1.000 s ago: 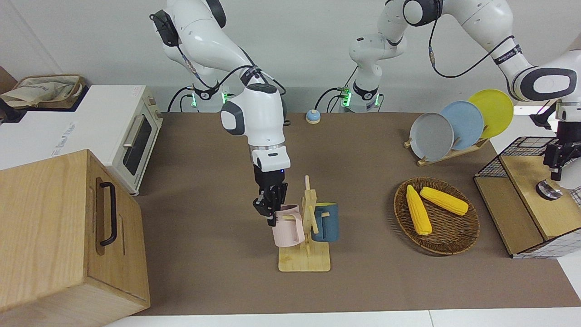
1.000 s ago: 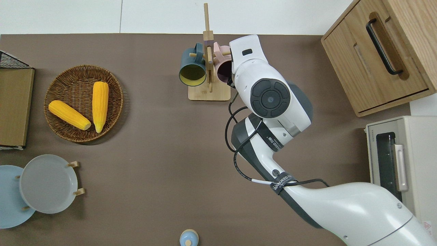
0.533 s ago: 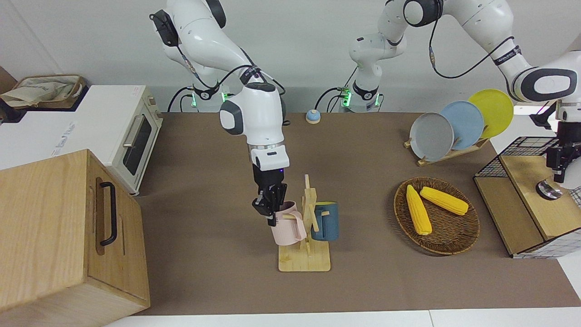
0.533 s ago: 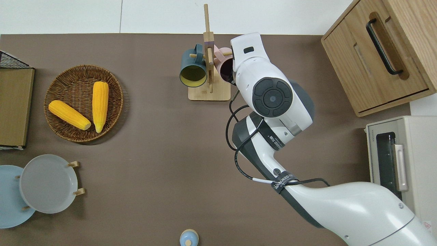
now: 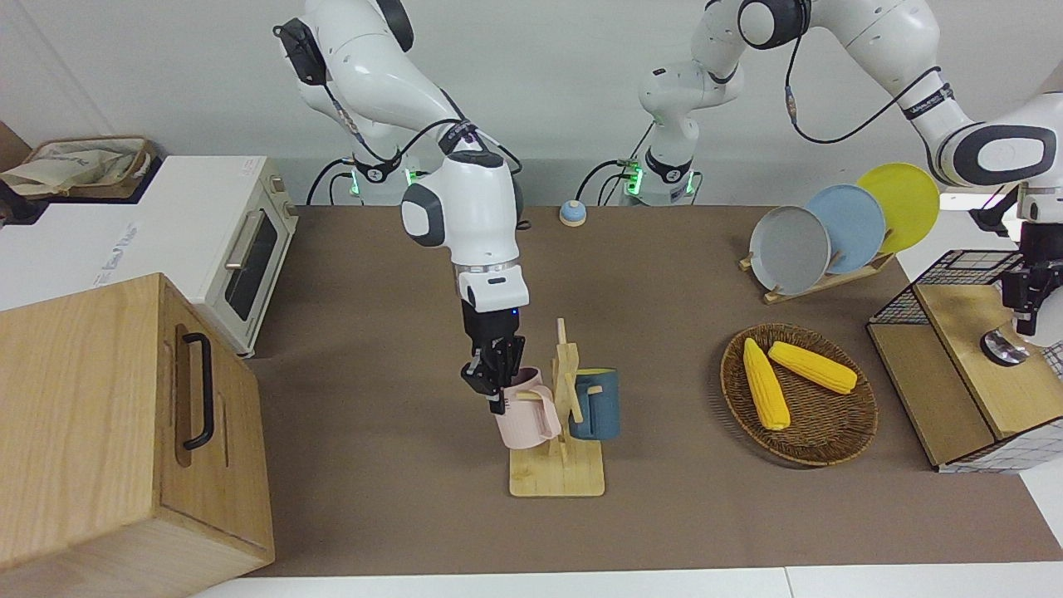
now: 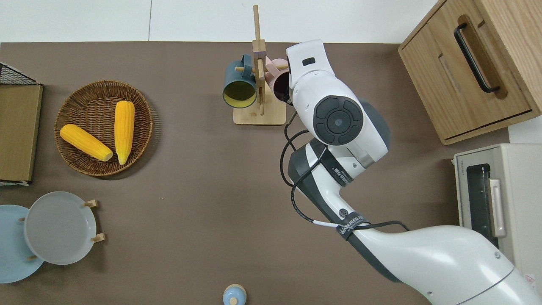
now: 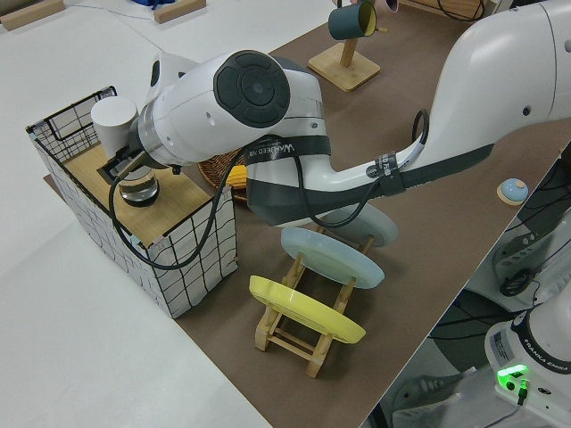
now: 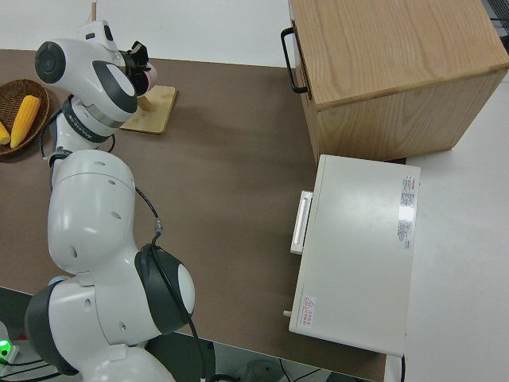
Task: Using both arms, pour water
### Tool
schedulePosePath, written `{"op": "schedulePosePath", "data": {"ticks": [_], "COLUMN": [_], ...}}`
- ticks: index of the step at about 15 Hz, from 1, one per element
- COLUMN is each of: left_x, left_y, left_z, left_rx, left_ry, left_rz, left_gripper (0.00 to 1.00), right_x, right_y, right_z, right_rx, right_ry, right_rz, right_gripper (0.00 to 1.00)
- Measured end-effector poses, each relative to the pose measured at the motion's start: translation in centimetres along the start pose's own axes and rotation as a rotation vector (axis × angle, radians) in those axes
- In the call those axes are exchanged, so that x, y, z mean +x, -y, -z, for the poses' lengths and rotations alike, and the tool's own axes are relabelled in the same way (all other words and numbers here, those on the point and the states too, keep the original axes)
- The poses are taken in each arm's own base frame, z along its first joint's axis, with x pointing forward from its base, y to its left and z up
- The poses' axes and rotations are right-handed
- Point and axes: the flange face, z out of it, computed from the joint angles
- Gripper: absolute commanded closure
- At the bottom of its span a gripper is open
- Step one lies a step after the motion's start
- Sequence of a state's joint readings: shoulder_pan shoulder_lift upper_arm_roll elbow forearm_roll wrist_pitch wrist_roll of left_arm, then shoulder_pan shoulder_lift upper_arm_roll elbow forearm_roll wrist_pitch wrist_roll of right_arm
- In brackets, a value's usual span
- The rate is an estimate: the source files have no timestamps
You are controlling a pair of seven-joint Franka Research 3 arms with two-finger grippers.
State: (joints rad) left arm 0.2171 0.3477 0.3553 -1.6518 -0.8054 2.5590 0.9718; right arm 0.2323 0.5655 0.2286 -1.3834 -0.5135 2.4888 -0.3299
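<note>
The right gripper [image 5: 496, 384] is down at the pink mug [image 5: 526, 413], which hangs by its handle on the wooden mug stand [image 5: 558, 473] in the middle of the counter [image 5: 399, 448]. Its jaws look clamped on the rim of the pink mug, with one finger inside the cup and one outside. The mug is tipped a little and not yet off its peg. A blue mug [image 5: 595, 404] hangs on the stand too, on the side toward the left arm's end of the counter. The left gripper [image 5: 1027, 311] is at the wire crate [image 7: 169, 234] at the left arm's end of the counter, right at a small glass pot with a white top and a dark base [image 7: 137, 185] that sits on the crate's wooden top. I cannot tell if its jaws are apart or together. So this looks like the getting-ready step: one arm takes a cup and the other goes for the thing that holds the water. No pouring has started. Next, the right arm needs to slide the pink mug along and off its peg without knocking the stand over or bumping the blue mug, then turn it so the open end faces up. The left arm needs to lift the glass pot clear of the crate without spilling.
</note>
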Motion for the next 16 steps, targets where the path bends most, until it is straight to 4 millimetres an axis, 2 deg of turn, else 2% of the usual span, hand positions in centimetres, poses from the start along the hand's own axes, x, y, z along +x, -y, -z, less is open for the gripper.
{"op": "schedulePosePath", "data": {"ticks": [16], "left_x": [0.62], "left_y": [-0.06], "left_z": [0.03], "left_rx": [0.002], "left_ry": [-0.009], "left_rz": [-0.008], "left_gripper": [1.00], "right_x": [-0.28], "right_y": [-0.61], "right_z": [0.11], "right_rx": [-0.008], "right_ry": [0.001], "right_rz": [-0.007], "right_gripper": [0.913]}}
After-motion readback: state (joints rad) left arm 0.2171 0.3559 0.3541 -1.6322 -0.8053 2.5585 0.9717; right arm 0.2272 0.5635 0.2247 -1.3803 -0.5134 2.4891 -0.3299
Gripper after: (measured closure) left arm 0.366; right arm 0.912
